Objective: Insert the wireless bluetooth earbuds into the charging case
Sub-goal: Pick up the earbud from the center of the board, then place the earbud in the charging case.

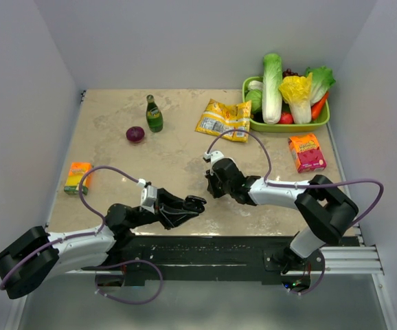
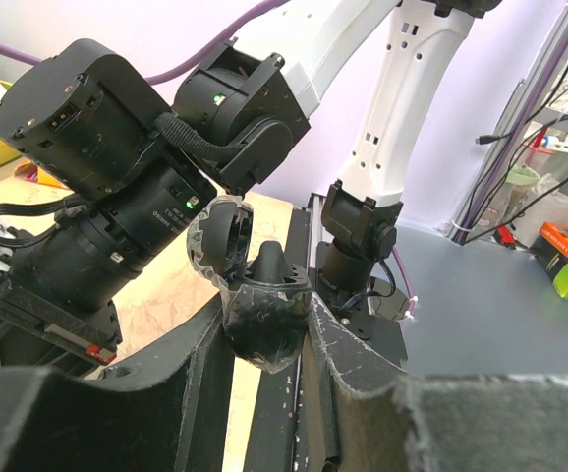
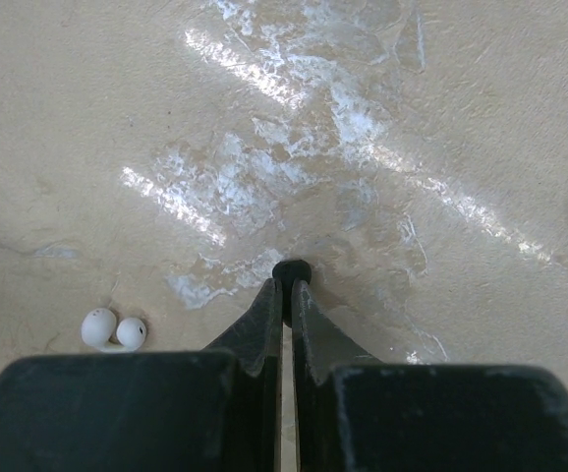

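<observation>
The earbuds [image 3: 114, 330] lie on the worktop [image 3: 382, 147], just beside the right gripper [image 3: 286, 290] on its left, and not touching it. I judge this place to be close to the near edge, about its middle. They show as two white glossy lobes that touch; I cannot tell if this is one bud or two. Their long axis runs crosswise to the fingers.

I expect them very light, stiff and slippery, so only the very fingertips should pinch them, across the short side.

The right gripper is closed, with a small dark round thing [image 3: 291, 269] at its tips; what it is, I cannot tell.

The left gripper [image 2: 266, 329] is partly open and clamps the charging case [image 2: 264, 290], which looks dark here. In the left wrist view the case has its mouth up and its lid hinged open to the left
</observation>
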Controlling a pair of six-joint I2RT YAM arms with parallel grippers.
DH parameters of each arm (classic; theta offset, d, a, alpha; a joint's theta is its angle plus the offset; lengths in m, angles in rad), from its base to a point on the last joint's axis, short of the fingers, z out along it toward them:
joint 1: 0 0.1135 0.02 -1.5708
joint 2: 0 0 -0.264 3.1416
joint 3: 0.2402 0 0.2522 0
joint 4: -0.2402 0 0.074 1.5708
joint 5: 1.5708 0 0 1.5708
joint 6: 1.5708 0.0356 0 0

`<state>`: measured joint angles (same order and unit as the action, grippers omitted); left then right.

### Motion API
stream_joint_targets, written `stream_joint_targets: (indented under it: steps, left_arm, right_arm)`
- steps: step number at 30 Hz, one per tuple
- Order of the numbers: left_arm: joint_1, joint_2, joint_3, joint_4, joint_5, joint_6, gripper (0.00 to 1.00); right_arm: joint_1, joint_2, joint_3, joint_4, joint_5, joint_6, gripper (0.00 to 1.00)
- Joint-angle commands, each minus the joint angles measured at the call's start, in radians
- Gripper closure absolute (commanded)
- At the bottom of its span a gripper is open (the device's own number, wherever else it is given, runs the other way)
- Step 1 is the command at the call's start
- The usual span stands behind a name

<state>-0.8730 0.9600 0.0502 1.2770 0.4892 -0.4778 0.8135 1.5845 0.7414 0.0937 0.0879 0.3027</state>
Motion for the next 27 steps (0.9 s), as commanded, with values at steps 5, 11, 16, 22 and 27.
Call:
stream_joint_targets:
  steps: [5, 11, 16, 22, 27]
  left_arm:
    - [-0.006, -0.033, -0.231, 0.504, -0.017, 0.027, 1.0]
    - [-0.007, -0.032, -0.213, 0.499, -0.047, 0.021, 1.0]
    - [-0.006, 0.0, -0.217, 0.567, -0.113, 0.005, 1.0]
    - [0.002, 0.003, -0.184, 0.542, -0.107, -0.018, 1.0]
    - [0.005, 0.029, -0.109, 0.475, -0.017, -0.024, 1.0]
  right_arm:
    - [0.003, -0.217, 0.009, -0.08, 0.116, 0.036, 1.0]
    - [0.003, -0.495, 0.078, -0.284, 0.093, 0.0, 1.0]
    - [0.003, -0.727, 0.07, -0.327, -0.085, -0.053, 1.0]
    - [0.003, -0.906, 0.11, -0.364, -0.473, -0.122, 1.0]
    - [0.003, -0.906, 0.136, -0.42, -0.689, -0.152, 1.0]
